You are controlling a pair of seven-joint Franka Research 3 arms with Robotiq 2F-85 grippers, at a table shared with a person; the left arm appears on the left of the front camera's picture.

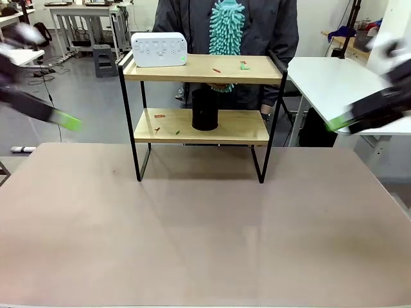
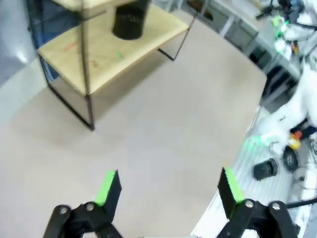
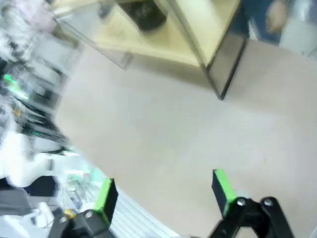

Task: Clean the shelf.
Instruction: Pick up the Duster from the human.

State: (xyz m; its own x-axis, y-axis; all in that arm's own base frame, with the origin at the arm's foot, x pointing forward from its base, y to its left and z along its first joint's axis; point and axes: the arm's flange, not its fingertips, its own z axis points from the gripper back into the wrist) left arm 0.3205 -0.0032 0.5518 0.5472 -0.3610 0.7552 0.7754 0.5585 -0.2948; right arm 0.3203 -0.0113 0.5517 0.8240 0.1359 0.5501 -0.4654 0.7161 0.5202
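The shelf stands at the far middle of the table, two light boards in a black frame. Small red and green scraps lie on both boards. On its top board sits a white box; a black cylinder stands on the lower one. Behind it a person holds a teal duster over the top board. My left gripper hangs blurred left of the shelf, open and holding nothing. My right gripper hangs blurred to the right, open and holding nothing. Both wrist views show the shelf's lower board from above.
The wide beige table stretches bare in front of the shelf. A white side table stands at the back right. Off the table's edge, a metal rack with cables and a black lens-like part lies below.
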